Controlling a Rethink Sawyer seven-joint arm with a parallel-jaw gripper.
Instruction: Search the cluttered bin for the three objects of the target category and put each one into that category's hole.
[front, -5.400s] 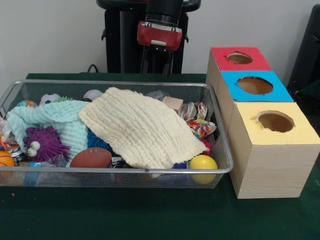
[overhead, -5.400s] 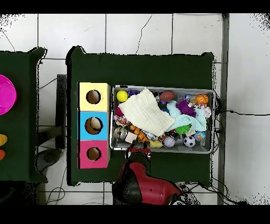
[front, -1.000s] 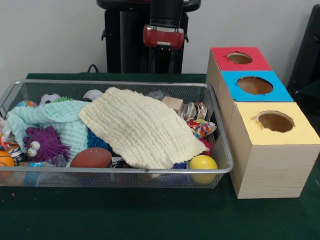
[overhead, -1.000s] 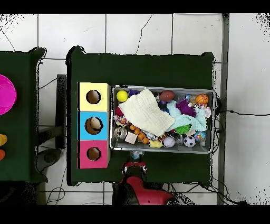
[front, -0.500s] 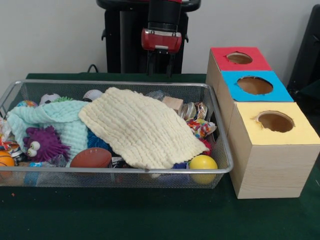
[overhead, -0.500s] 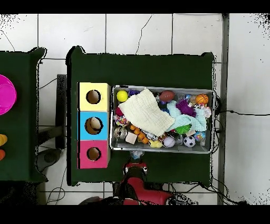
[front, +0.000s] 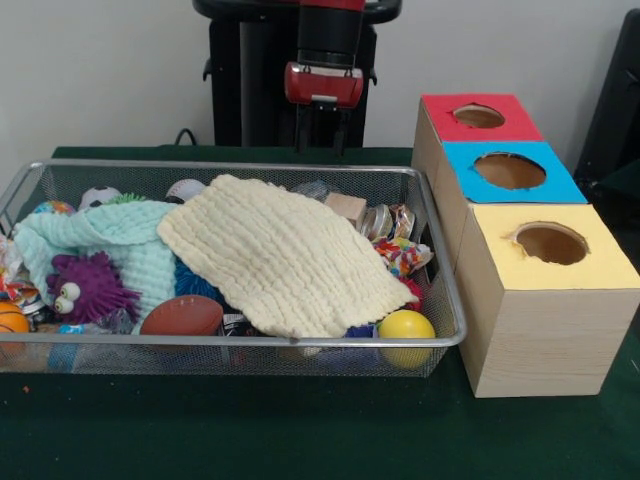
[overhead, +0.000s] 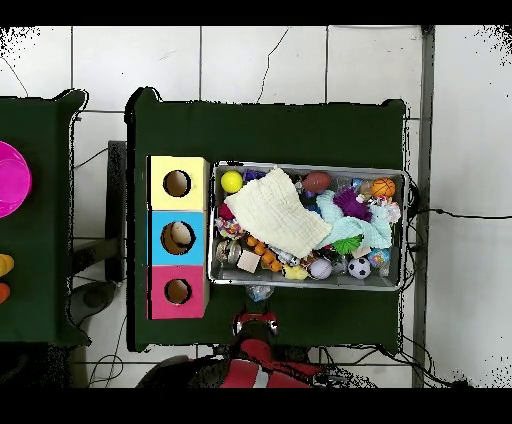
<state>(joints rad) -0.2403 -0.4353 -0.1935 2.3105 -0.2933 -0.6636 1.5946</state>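
- Bin (front: 445, 300) of silver wire mesh sits on the green table (front: 300, 430), just beside the row of three boxes; seen from the front it lies left of them, and from overhead it lies right of them
- Three wooden boxes stand touching in a row, each with a round hole in its coloured top: yellow box (front: 545, 300) nearest the front camera, blue box (front: 510, 172) in the middle, red box (front: 478, 117) farthest back
- Cream knitted cloth (front: 285, 255) is spread over the middle of the bin, covering much of the clutter
- Pale green cloth (front: 110, 240) lies beside it toward the bin's left end in the front view, its edge tucked under the cream one
- Gripper (front: 321, 148) hangs from the red and black arm behind the bin's far rim, above the table and clear of the basket; its two dark fingers point down with a gap between them, holding nothing
- Brown football (front: 182, 316) rests against the near mesh wall
- Purple spiky toy (front: 85, 285) with googly eyes sits on the green cloth
- Yellow ball (front: 406, 327) lies in the near corner closest to the yellow box
- Orange basketball (front: 10, 318) shows at the bin's left end
- Wooden block (front: 347, 208) peeks out past the cream cloth's far edge
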